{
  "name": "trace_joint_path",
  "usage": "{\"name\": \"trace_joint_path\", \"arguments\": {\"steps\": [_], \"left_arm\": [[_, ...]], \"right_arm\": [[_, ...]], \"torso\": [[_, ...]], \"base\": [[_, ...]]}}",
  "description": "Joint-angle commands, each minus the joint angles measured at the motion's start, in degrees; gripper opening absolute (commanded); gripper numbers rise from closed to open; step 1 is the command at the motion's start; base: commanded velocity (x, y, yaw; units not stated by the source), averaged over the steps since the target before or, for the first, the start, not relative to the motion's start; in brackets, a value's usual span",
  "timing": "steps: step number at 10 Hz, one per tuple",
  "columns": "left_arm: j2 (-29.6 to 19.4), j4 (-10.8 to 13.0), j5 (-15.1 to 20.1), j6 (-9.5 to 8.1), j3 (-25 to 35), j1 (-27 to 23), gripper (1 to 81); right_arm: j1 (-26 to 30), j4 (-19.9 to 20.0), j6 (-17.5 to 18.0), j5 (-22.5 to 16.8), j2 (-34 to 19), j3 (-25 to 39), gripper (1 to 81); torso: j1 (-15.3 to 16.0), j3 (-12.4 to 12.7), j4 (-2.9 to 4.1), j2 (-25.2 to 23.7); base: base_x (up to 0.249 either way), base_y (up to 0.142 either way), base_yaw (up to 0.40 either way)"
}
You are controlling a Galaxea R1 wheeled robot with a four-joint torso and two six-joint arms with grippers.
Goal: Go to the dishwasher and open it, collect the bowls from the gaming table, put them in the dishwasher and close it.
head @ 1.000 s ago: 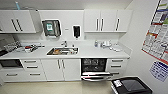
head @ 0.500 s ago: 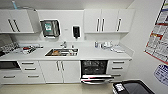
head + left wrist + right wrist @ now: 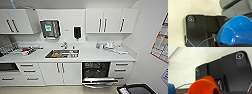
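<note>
1. Dishwasher: lower centre-right of the head view, under the white worktop, door down, dark inside exposed.
2. Blue bowl: large beside left wrist plate.
3. Orange bowl: beside right wrist plate.
4. Fingers, both arms: state cannot be told.

Head view: high, facing a white kitchen wall squarely and tilted downward, taking in the white worktop as far as its right end, with the open stainless-steel dishwasher below its right part. Left wrist view: very close, looking past the robot's dark plate at a glossy blue bowl. Right wrist view: equally close on a glossy orange bowl; a blue shape at its margin may be the same blue bowl.
</note>
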Motion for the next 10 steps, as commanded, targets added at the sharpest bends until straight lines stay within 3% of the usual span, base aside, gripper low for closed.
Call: {"name": "trace_joint_path", "arguments": {"steps": [1, 10], "left_arm": [[-1.8, 0.2, 1.2, -0.23, 0.5, -2.9, 1.0], [-1.4, 0.1, 1.2, -0.23, 0.5, -2.9, 1.0]], "right_arm": [[2.8, -0.6, 0.0, -1.7, -0.9, 1.0, 1.0], [2.6, -1.0, -0.1, -1.7, -1.1, 0.7, 1.0]], "torso": [[0.0, 0.0, 0.00, 0.0], [0.0, 0.0, 0.00, 0.0]], "base": [[0.125, 0.079, 0.000], [0.131, 0.009, 0.000]]}}
